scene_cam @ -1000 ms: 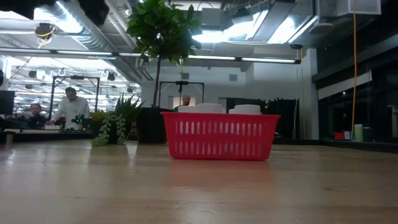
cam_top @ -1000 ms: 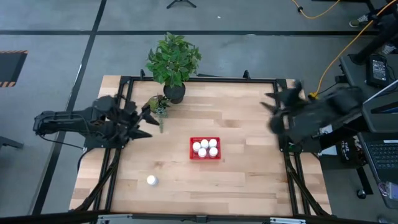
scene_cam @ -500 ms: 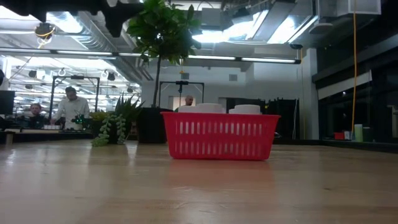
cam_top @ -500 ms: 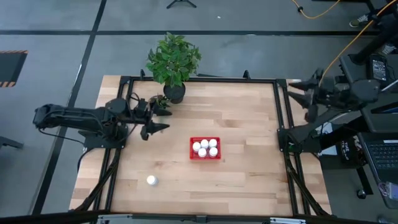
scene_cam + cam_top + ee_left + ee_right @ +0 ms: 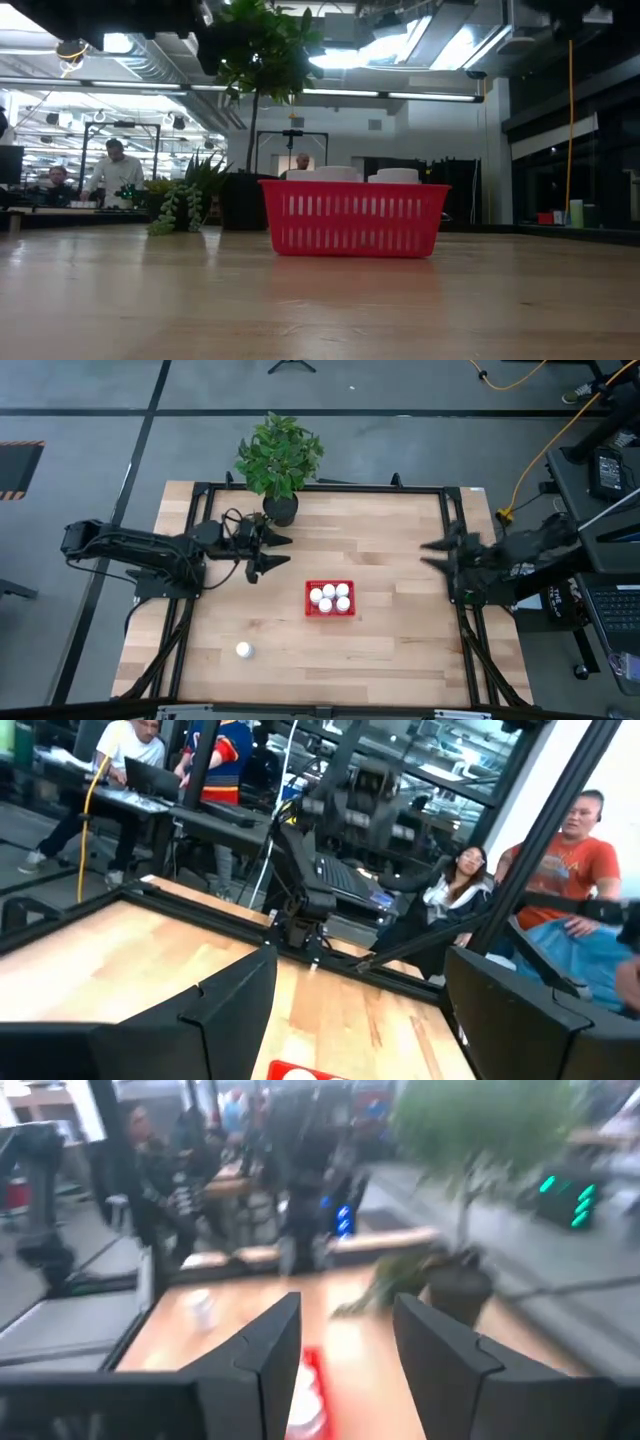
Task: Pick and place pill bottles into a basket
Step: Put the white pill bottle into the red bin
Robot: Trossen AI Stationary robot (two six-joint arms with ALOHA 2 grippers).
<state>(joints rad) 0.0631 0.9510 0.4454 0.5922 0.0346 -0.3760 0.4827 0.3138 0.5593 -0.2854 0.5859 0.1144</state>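
Observation:
The red basket (image 5: 330, 599) stands at the table's middle with several white pill bottles (image 5: 331, 596) upright in it; their caps (image 5: 325, 174) show above its rim in the low view (image 5: 352, 218). One more pill bottle (image 5: 243, 650) stands alone on the table near the front left; it also shows in the right wrist view (image 5: 203, 1310). My left gripper (image 5: 281, 552) is open and empty above the table, left of the basket and a little toward the far edge. My right gripper (image 5: 427, 555) is open and empty over the table's right part, pointing at the basket.
A potted plant in a black pot (image 5: 280, 508) stands at the table's far edge, with a small trailing plant (image 5: 250, 528) beside it. A black frame (image 5: 450, 540) runs around the table. People sit beyond the table (image 5: 450, 890).
My left gripper has gone toward the table's right edge, nearer the basket, staying open. My right arm swung out past the table's right edge and has come back over the table, pointing at the basket. The bottles and the basket have kept still.

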